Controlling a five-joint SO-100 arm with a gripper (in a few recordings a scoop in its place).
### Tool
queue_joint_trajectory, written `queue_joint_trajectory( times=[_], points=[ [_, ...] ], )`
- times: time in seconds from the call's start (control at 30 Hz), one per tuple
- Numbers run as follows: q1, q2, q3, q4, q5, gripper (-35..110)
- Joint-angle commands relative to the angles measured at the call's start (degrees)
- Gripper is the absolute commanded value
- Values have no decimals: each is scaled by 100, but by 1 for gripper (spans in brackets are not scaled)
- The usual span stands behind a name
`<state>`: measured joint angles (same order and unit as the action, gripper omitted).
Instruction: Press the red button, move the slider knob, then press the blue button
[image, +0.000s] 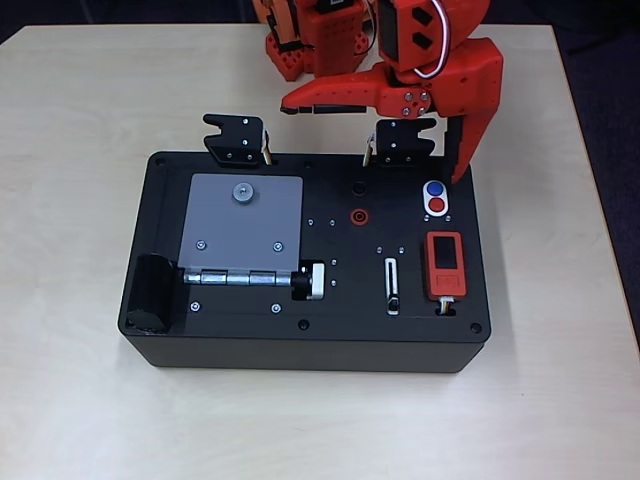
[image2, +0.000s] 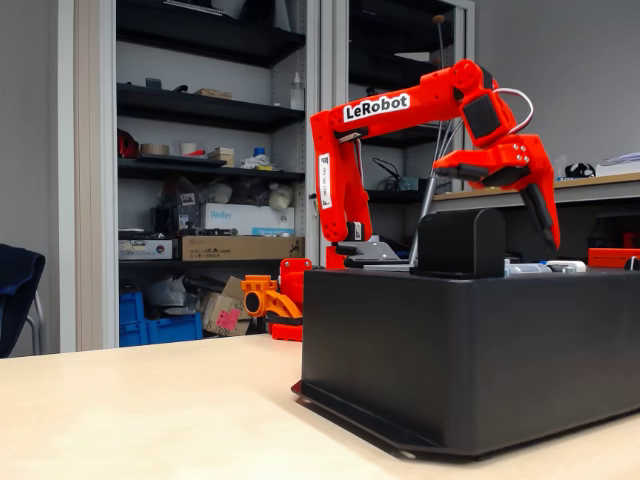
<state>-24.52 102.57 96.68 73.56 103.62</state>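
Observation:
The red button (image: 438, 206) and the blue button (image: 434, 188) share a white oval on the right side of the black box (image: 230, 325), blue farther back. The slider knob (image: 393, 302) sits at the near end of its narrow white-edged slot (image: 391, 280). My orange gripper (image: 372, 143) hangs open wide over the box's back edge. One finger reaches left. The other finger (image: 461, 160) points down, its tip just right of and behind the blue button. In the fixed view the gripper (image2: 500, 200) hovers above the box top, holding nothing.
A grey hinged plate (image: 240, 225), a ribbed silver cylinder (image: 314, 281), a red ring socket (image: 358, 215) and an orange-red device with a black screen (image: 444, 262) share the box top. Two black brackets (image: 236, 140) (image: 402, 140) stand at its back edge. The wooden table (image: 70, 200) surrounds it.

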Motion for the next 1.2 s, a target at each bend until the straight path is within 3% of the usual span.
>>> queue_joint_trajectory(
  times=[0.0, 1.17],
  points=[
    [-62, 343, 97, -26, 70, 101],
    [97, 712, 958, -738, -79, 101]
  ],
)
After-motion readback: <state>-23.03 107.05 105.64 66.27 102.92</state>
